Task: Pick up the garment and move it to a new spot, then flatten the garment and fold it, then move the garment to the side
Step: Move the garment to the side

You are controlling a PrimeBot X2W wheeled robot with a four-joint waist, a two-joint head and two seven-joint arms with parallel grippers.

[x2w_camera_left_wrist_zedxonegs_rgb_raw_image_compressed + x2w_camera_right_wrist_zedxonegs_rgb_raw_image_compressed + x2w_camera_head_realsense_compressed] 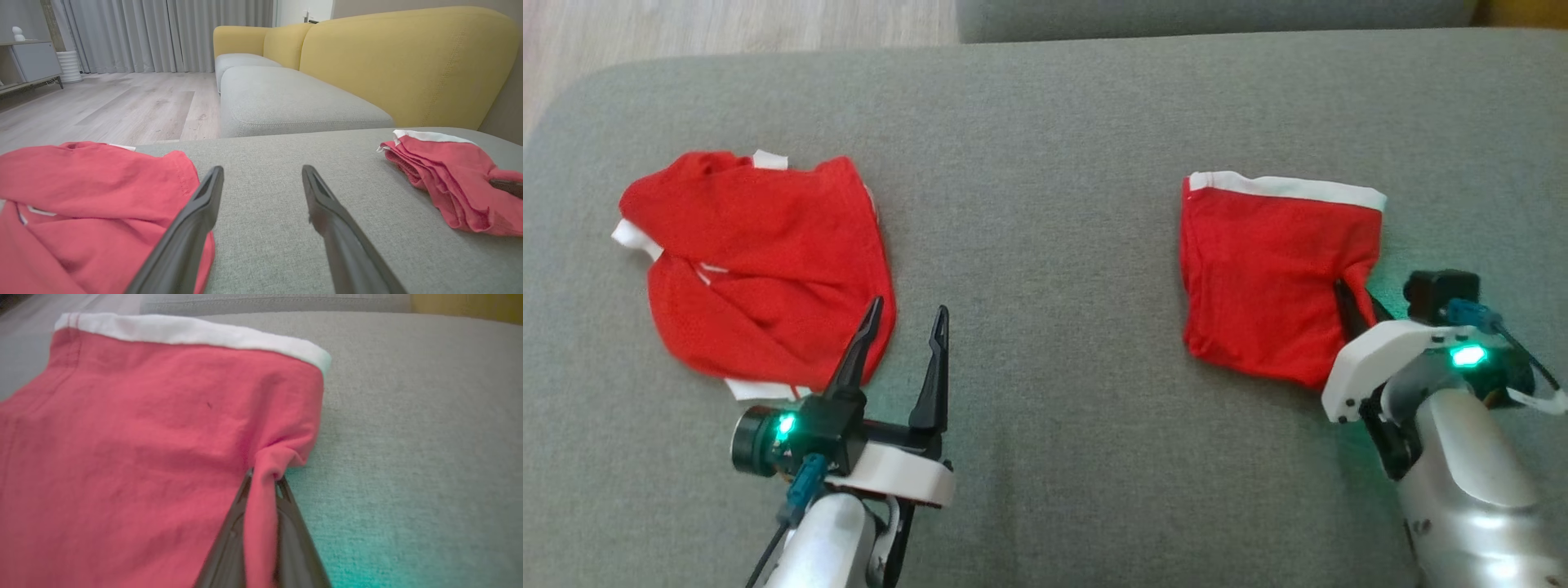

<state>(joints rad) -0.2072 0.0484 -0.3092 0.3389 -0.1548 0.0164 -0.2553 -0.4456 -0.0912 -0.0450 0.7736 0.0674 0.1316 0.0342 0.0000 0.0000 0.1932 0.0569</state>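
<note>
A folded red garment (1258, 278) with a white band along its far edge lies on the right of the grey cushion (1054, 204). My right gripper (1346, 296) is shut on a fold of cloth at its near right edge; in the right wrist view the red garment (143, 437) bunches up between the right gripper's (265, 476) dark fingers. A second red garment (760, 261), crumpled with white trim, lies on the left. My left gripper (908, 307) stands open at its near right edge with nothing between its fingers. From the left wrist, the left gripper (262, 169) points past the crumpled garment (81, 192).
The grey cushion's (286, 94) far section runs back along a yellow backrest (408, 61). Wood floor (122, 102) lies beyond the cushion's left edge, with grey curtains (163, 32) and a low cabinet (32, 61) farther off. Bare cushion separates the two garments.
</note>
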